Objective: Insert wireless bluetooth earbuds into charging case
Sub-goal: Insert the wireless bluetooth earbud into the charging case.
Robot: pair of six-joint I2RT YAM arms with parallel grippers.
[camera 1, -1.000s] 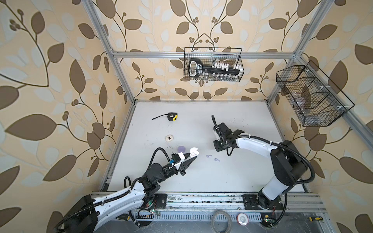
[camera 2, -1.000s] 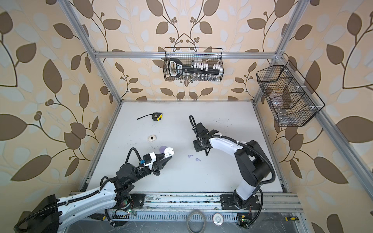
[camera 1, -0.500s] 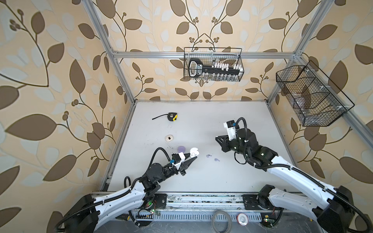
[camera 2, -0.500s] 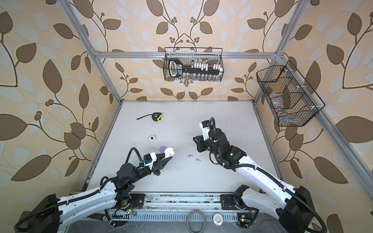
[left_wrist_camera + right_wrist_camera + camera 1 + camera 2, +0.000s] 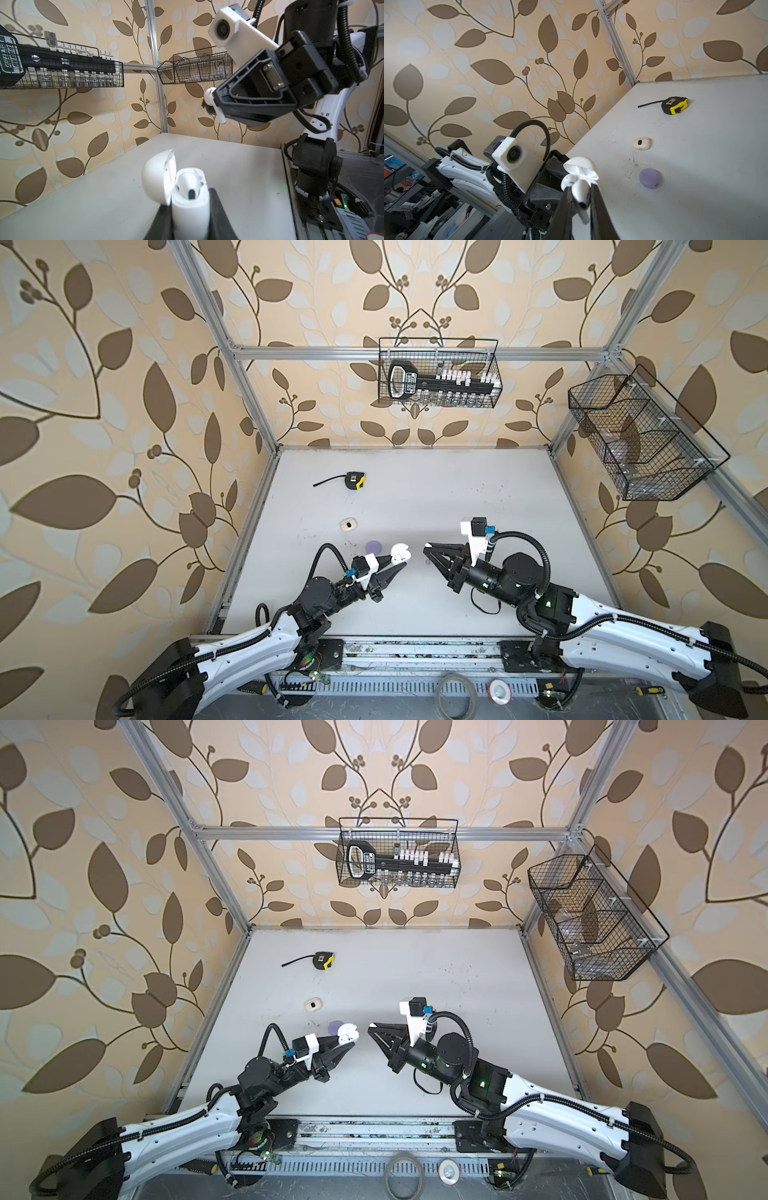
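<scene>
Clamps the white charging case [image 5: 192,207] by its body between both fingers [image 5: 220,220] of the left claw [image 5: 398,563], closed down to the width of the case. Presents the case with the lid [image 5: 159,176] hinged open to one side. Shows a rounded white form with a dark slot inside the case mouth; cannot tell whether an earbud. Pinches one white earbud [image 5: 209,95] at the very tip of the right claw [image 5: 427,548], almost fully closed, with the head projecting past the tip and the stem hanging below it. Holds both claws clear above the worktop [image 5: 457,497], tip facing tip. Positions the earbud ahead of the left claw, apart from the open case, with no contact. Leaves a closed lilac case [image 5: 373,547] on the worktop just beside the left claw tip, on the side away from the right claw. Leaves a cream case [image 5: 348,524] further beyond, and a tape measure [image 5: 355,481] well apart from both claws. Shows a small lilac item [image 5: 427,561] on the worktop under the right claw tip; too small to identify.
</scene>
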